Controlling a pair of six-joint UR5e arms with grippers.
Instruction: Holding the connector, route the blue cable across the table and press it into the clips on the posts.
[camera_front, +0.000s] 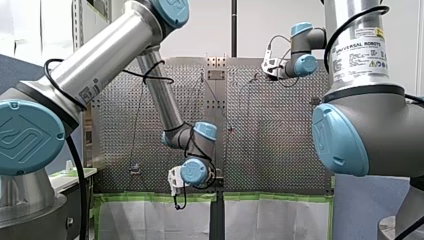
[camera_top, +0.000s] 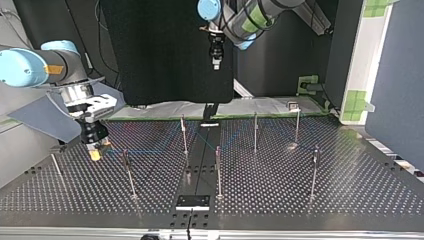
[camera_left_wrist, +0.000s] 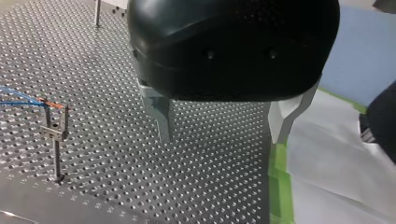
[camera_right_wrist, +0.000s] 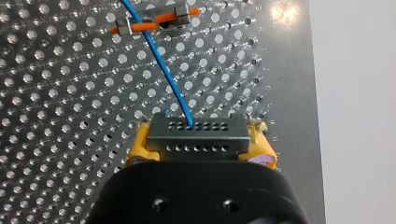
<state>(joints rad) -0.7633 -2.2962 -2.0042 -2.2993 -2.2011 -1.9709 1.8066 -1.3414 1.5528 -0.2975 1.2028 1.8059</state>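
Observation:
My right gripper (camera_right_wrist: 198, 156) has its yellow pads shut on the grey connector (camera_right_wrist: 196, 135), held just over the perforated table (camera_right_wrist: 56, 116). The blue cable (camera_right_wrist: 164, 72) rises out of the connector and passes through a post's clip (camera_right_wrist: 154, 23) with an orange piece just ahead. In the top view that gripper (camera_top: 96, 150) hangs low at the left, and the cable (camera_top: 145, 151) runs from it past a post (camera_top: 129, 172) toward the middle. My left gripper (camera_left_wrist: 222, 128) is open and empty, high above the table near its taped edge; its metal fingers (camera_left_wrist: 161, 116) stand wide apart.
Several thin posts (camera_top: 218, 170) with clips stand across the table, among them ones further right (camera_top: 315, 170) and at the back (camera_top: 255, 130). A clip post (camera_left_wrist: 56, 135) carrying cable stands beside my left gripper. Green tape (camera_left_wrist: 279, 186) and white sheet mark the table's edge.

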